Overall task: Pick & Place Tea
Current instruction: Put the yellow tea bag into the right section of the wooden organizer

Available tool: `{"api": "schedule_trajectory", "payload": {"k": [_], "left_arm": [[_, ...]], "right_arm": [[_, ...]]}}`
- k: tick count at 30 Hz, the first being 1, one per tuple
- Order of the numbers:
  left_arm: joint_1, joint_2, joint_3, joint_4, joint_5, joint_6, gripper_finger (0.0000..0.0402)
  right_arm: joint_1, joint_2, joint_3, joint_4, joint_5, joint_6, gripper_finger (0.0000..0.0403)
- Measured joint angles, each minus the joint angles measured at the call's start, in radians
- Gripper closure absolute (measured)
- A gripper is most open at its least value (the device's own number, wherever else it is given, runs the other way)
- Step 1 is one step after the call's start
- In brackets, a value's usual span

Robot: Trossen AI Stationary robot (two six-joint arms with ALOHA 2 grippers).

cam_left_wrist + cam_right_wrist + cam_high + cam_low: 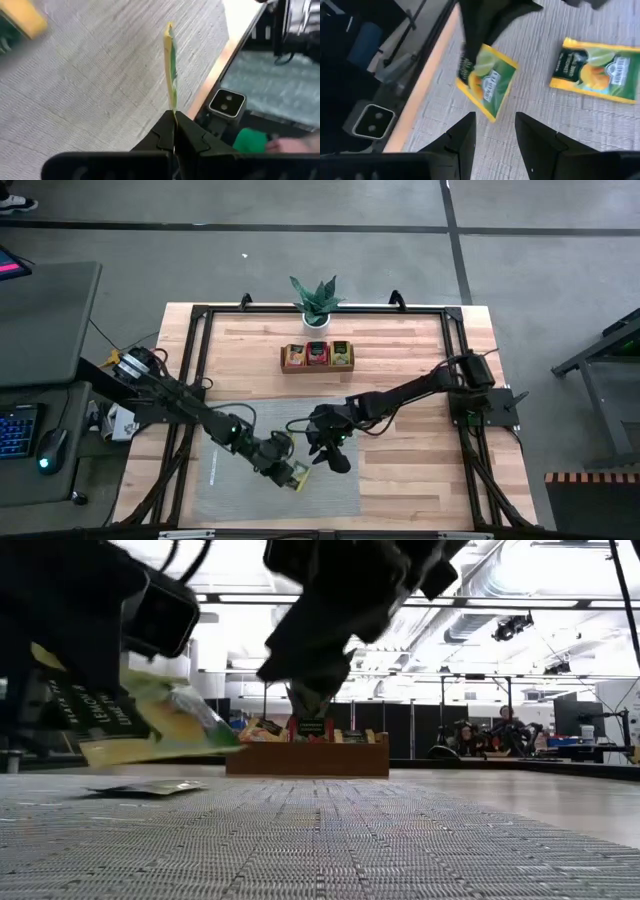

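Left gripper (295,476) is pinched shut on a green-and-yellow tea sachet (301,477), lifted just above the grey mat (230,480). Right gripper (332,455) hovers beside it, empty and part open. You next pass it to the right gripper.

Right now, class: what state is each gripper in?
Left gripper: shut on a yellow-green tea sachet.
Right gripper: open, holding nothing.

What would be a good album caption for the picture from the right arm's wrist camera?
Left gripper lifts a green-and-yellow tea sachet off the grey mat; a second sachet lies flat, the open right gripper waiting nearby.
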Motion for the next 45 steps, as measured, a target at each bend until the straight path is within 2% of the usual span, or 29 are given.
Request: {"api": "schedule_trajectory", "payload": {"k": [5, 11, 20, 32, 36, 41, 45], "left_arm": [[0.077, -0.051, 0.014, -0.047, 0.117, 0.181, 0.0401], [0.143, -0.05, 0.129, -0.219, 0.237, 0.379, 0.0401], [0.181, -0.049, 0.241, -0.403, 0.235, 0.531, 0.0401], [0.18, -0.049, 0.247, -0.414, 0.191, 0.544, 0.0401], [0.18, -0.049, 0.247, -0.414, 0.186, 0.544, 0.0401], [0.18, -0.049, 0.247, -0.415, 0.165, 0.543, 0.0401], [0.18, -0.049, 0.247, -0.416, 0.164, 0.528, 0.0401]], "right_arm": [[-0.003, -0.047, 0.0, 0.013, -0.015, 0.001, 0.0269], [-0.008, -0.048, 0.011, 0.012, -0.014, 0.026, 0.0269], [-0.033, -0.048, 0.013, 0.018, -0.01, 0.051, 0.0269], [-0.032, -0.048, 0.013, 0.024, -0.028, 0.057, 0.0273], [-0.032, -0.048, 0.013, 0.026, -0.037, 0.061, 0.0306], [-0.033, -0.048, 0.013, 0.037, -0.068, 0.06, 0.0389], [-0.032, -0.048, 0.013, 0.045, -0.045, 0.068, 0.0396]]}}
